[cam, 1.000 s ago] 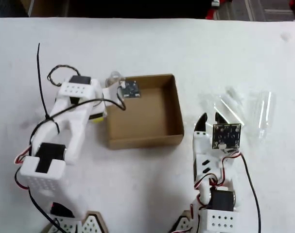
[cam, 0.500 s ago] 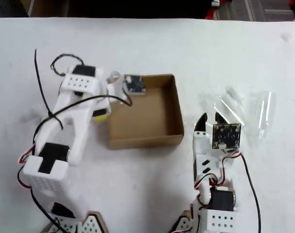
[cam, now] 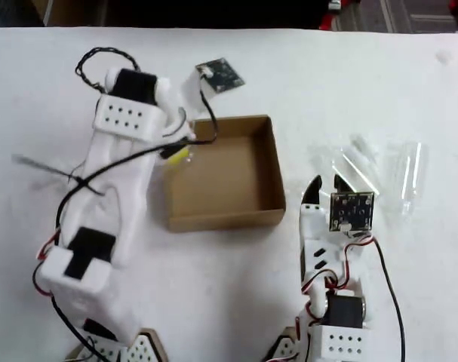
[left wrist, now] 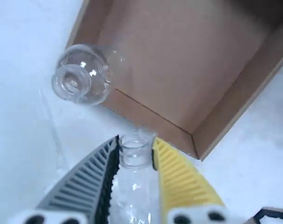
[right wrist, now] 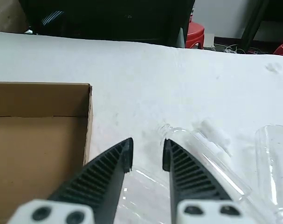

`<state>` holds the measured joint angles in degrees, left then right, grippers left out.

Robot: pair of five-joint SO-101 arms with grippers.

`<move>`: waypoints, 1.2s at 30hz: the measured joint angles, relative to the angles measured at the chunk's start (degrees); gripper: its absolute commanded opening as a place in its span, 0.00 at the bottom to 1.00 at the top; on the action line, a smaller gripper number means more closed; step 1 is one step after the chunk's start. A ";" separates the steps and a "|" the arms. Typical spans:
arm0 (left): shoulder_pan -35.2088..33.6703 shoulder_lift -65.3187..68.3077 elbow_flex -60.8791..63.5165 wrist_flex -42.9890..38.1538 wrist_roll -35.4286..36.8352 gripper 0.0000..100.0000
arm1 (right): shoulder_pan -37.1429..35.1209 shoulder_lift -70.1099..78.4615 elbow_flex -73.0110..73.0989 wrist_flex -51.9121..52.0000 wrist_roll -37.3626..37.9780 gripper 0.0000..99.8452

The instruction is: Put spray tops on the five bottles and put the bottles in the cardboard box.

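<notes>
My left gripper (left wrist: 135,147) is shut on the neck of a clear bottle (left wrist: 134,186) with no top, held above the table just outside the cardboard box (left wrist: 150,123). A second open clear bottle (left wrist: 80,74) stands in the box's back-left corner. From above, the left gripper (cam: 179,149) hangs over the box's (cam: 272,162) back-left corner. To the right of the box, my right gripper (cam: 324,185) rests open near the table with nothing between its fingers (right wrist: 147,154). Beyond it lie a clear bottle (right wrist: 197,149) and a white spray top (right wrist: 212,131).
More clear bottles (cam: 411,175) and tubes (cam: 357,160) lie on the white table (cam: 236,286) at the right. The box's inside shows brown cardboard (right wrist: 38,135). Black cables (cam: 100,59) loop off the left arm. The table's far edge meets a dark room.
The left arm has lifted and swung toward the far side of the table, carrying its gripper from the box's left side to its back-left corner. The right arm has kept still.
</notes>
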<state>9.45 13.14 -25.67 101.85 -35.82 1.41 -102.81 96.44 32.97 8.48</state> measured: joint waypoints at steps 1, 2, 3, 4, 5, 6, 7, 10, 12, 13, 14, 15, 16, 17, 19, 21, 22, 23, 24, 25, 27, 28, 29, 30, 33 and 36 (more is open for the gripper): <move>0.97 -1.58 0.00 0.00 1.58 0.02 | 0.00 0.00 0.00 0.00 0.00 0.10; 1.93 -3.52 0.00 0.00 2.90 0.02 | 0.00 0.00 0.00 0.00 0.00 0.10; 2.99 -5.71 0.35 0.00 4.22 0.02 | 0.00 0.00 0.00 0.00 0.00 0.10; 4.13 -8.09 0.97 0.09 5.45 0.02 | 0.00 0.00 0.00 0.00 0.00 0.10; 5.36 -10.73 1.93 0.09 6.59 0.02 | 0.00 0.00 0.00 0.00 0.00 0.10; 6.59 -13.27 3.08 0.09 7.56 0.02 | 0.00 0.00 0.00 0.00 0.00 0.10; 7.91 -16.00 4.31 0.09 8.35 0.02 | 0.00 0.00 0.00 0.00 0.00 0.10; 11.52 -24.09 7.82 0.09 9.49 0.02 | 0.00 0.00 0.00 0.00 0.00 0.10; 13.01 -29.10 9.93 0.09 9.85 0.02 | 0.00 0.00 0.00 0.00 0.00 0.10; 13.36 -31.74 10.99 0.09 9.85 0.02 | 0.00 0.00 0.00 0.00 0.00 0.10; 13.71 -34.11 11.96 0.09 9.85 0.02 | 0.00 0.00 0.00 0.00 0.00 0.10; 14.15 -36.48 13.01 0.09 9.85 0.02 | 0.00 0.00 0.00 0.00 0.00 0.10; 14.59 -38.86 14.15 0.09 9.85 0.02 | 0.00 0.00 0.00 0.00 0.00 0.10; 15.12 -41.14 15.47 0.09 9.85 0.02 | 0.00 0.00 0.00 0.00 0.00 0.10; 15.65 -45.80 18.90 0.09 9.85 0.02 | 0.00 0.00 0.00 0.00 0.00 0.10; 16.53 -50.55 23.30 0.09 9.85 0.02 | 0.00 0.00 0.00 0.00 0.00 0.10; 17.14 -52.92 25.76 0.09 9.85 0.02 | 0.00 0.00 0.00 0.00 0.00 0.10; 18.02 -55.12 28.48 0.00 9.85 0.02 | 0.00 0.00 0.00 0.00 0.00 0.10; 18.55 -57.49 31.12 -1.14 9.85 0.02 | 0.00 0.00 0.00 0.00 0.00 0.10; 18.90 -59.96 34.20 -2.55 9.85 0.02 | 0.00 0.00 0.00 0.00 0.00 0.10; 19.16 -65.23 40.35 -6.77 9.85 0.02 | 0.00 0.00 0.00 0.00 0.00 0.10; 19.16 -68.13 43.60 -9.41 9.85 0.02 | 0.00 0.00 0.00 0.00 0.00 0.10; 19.16 -71.21 47.03 -12.66 9.85 0.02 | 0.00 0.00 0.00 0.00 0.00 0.10; 19.16 -74.29 50.64 -16.53 9.85 0.02 | 0.00 0.00 0.00 0.00 0.00 0.10; 18.37 -83.25 62.51 -31.03 11.52 0.02 | 0.00 0.00 0.00 0.00 0.00 0.10; 17.93 -91.16 73.05 -45.54 18.02 0.02 | 0.00 0.00 0.00 0.00 0.00 0.10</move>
<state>27.38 -78.02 47.38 56.31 -17.80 1.41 -102.81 96.44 32.97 8.48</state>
